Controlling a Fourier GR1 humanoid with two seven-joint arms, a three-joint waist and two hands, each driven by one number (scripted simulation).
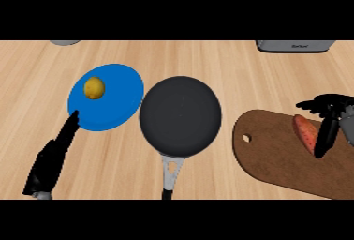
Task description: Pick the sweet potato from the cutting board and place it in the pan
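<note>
Sweet potato (305,131) lying on the cutting board (276,159), long way pointing up and down the board. Right hand (328,124) just beside it, fingers open, not yet around it. Pan (180,116) off to the board's left; left hand (55,157) far off, fingers straight.

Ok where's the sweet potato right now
In the head view the sweet potato lies on the brown cutting board at the right side, right of the dark pan, with the right hand reaching down against it.

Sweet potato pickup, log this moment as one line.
stage: reaching | right hand: open at sweet potato on cutting board | pan: empty | left hand: idle
</note>
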